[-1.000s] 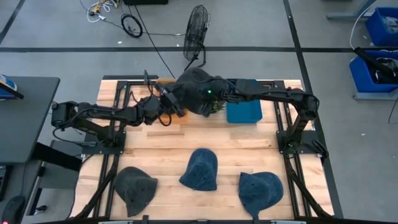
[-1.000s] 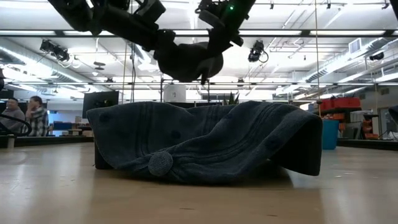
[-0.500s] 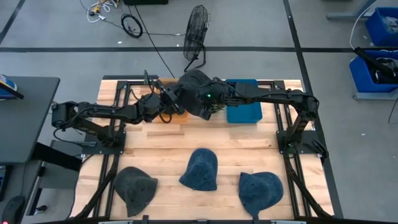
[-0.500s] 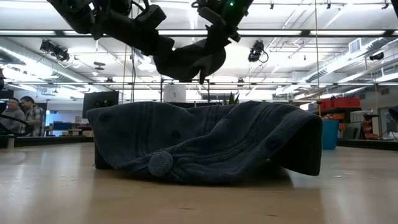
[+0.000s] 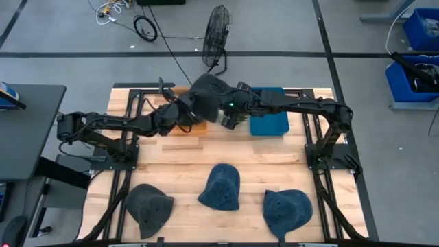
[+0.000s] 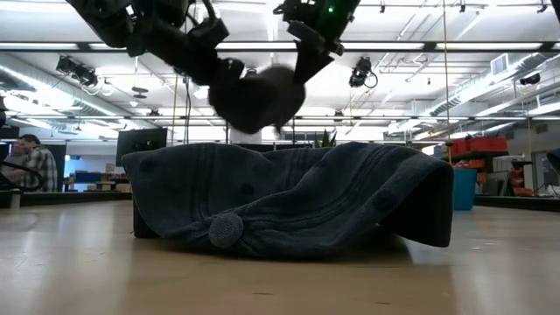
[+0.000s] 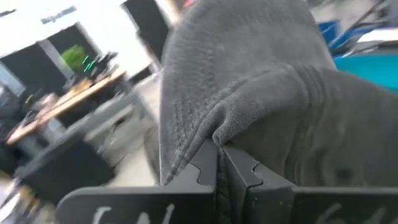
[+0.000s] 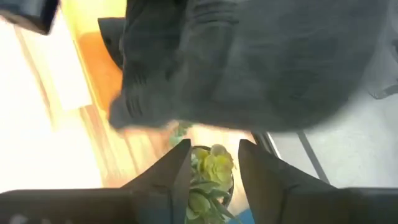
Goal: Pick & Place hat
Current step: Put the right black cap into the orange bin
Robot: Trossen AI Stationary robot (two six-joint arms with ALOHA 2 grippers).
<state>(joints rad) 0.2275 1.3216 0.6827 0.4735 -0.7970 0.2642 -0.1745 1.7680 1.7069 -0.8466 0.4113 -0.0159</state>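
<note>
A dark grey cloth hat (image 5: 208, 96) is held in the air over the table's far middle, and it shows blurred in the low view (image 6: 255, 94). My left gripper (image 5: 184, 113) reaches in from the table's left and is shut on it. My right gripper (image 5: 228, 118) stands open just right of the hat, touching nothing. In its wrist view its fingers (image 8: 180, 168) frame a small green plant (image 8: 208, 171) below the hat (image 8: 249, 62). Three more dark hats (image 5: 147, 206), (image 5: 221, 186), (image 5: 288, 211) lie on the table near its front edge. My left gripper pinches a gathered fold at the hat's edge (image 7: 214, 140) between its two shut fingers (image 7: 239, 174). The fingers come roughly level from the table's left. The hat is lifted clear of the table, and its crown (image 7: 249, 56) bulges beyond the fingertips.
A teal box (image 5: 269, 122) stands at the far right beside the right gripper. An orange patch (image 5: 195, 127) lies under the held hat. In the low view the middle hat (image 6: 289, 197) on the table fills the foreground. A fan (image 5: 218, 31) stands on the floor beyond the table.
The hat first hung between both grippers. My right gripper has let go. The hat has swung toward the table's left and far edge, and now hangs from the left gripper alone, still clear of the table.
</note>
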